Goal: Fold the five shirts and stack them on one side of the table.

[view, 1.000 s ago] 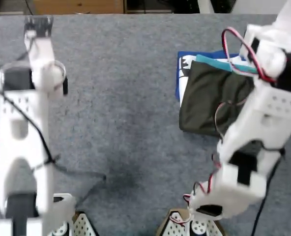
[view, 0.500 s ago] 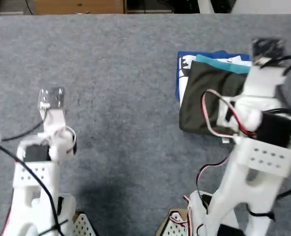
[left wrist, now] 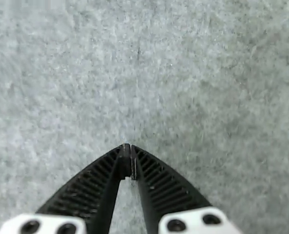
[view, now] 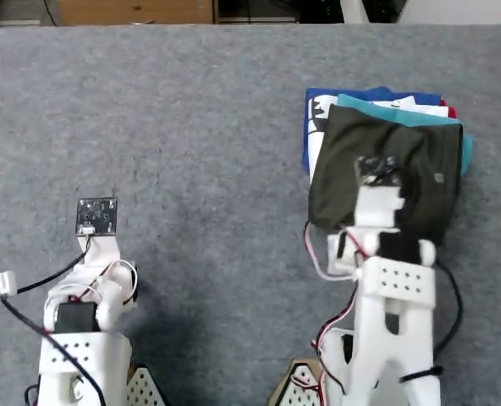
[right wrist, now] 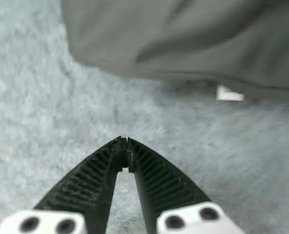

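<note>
Stacking apparently done; nothing left to fold.
Grey table [view: 217, 127] under both pincers. Stack of folded shirts [view: 322, 127] just ahead of the right pincer [right wrist: 123, 146], olive shirt [view: 411, 156] uppermost. Right pincer tips together on nothing; left pincer [left wrist: 126, 152] likewise, well apart from the stack. White scrap [right wrist: 229, 93], perhaps a label, beside the olive hem. Next: confirm five layers, otherwise rest.

left arm [view: 79, 334] and right arm [view: 393, 296] tucked near bases, left hand [left wrist: 127, 152] closed, right hand [right wrist: 124, 145] closed, both pointing down
</note>
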Motion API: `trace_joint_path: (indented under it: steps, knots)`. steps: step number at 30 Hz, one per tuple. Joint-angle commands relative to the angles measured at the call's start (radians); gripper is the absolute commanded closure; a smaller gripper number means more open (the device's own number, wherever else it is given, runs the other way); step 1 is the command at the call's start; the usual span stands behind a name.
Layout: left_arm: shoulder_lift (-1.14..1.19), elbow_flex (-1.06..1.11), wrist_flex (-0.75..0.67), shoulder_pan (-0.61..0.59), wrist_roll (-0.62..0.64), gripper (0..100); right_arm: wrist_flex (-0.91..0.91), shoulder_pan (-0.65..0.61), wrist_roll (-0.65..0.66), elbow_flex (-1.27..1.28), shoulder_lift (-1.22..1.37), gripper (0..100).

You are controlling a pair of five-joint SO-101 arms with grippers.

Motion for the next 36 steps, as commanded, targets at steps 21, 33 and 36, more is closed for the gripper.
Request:
trace_joint_path:
  steps: [21, 33, 36]
  knots:
    - [-0.317, 0.103, 0.252, -0.005, -0.002, 98, -0.063, -0.031, 0.127, 0.581, -0.779, 99.7]
    - [-0.317, 0.103, 0.252, 0.000, -0.003, 98, 0.127, -0.038, 0.127, 0.588, -1.093, 99.7]
    - [-0.317, 0.103, 0.252, 0.000, -0.003, 98, 0.127, -0.036, 0.127, 0.588, -1.092, 99.7]
